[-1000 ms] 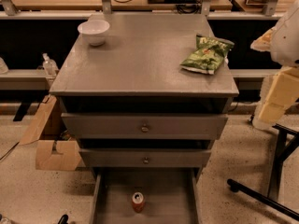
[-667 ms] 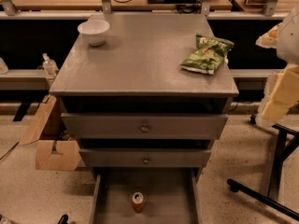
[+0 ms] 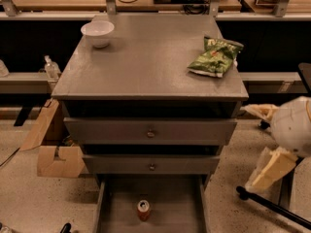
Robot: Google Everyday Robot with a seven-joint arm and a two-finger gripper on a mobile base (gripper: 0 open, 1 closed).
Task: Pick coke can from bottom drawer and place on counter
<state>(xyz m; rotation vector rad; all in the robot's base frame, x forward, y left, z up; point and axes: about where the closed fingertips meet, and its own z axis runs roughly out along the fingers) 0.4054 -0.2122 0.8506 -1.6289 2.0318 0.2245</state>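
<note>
The coke can point(image 3: 143, 210) stands upright on the floor of the open bottom drawer point(image 3: 175, 212), near its middle, silver lid up. The counter point(image 3: 146, 62) is the grey slab on top of the drawer unit. My arm's white rounded link point(image 3: 294, 130) hangs at the right edge of the view, beside the unit at the height of the drawer fronts. The gripper point(image 3: 269, 171) shows as two spread cream-coloured fingers, one at that link's upper left and one below it. It is well to the right of the can and higher than it, and touches nothing.
A white bowl point(image 3: 97, 33) sits on the counter's back left corner and a green chip bag point(image 3: 215, 57) on its right side. Two closed drawer fronts point(image 3: 150, 132) sit above the open drawer. Cardboard pieces point(image 3: 56, 154) lie on the floor at left. A black stand leg point(image 3: 272, 205) crosses the floor at right.
My arm at the right edge has dropped from the height of the counter top to beside the drawer fronts. The can, bowl and chip bag have not moved.
</note>
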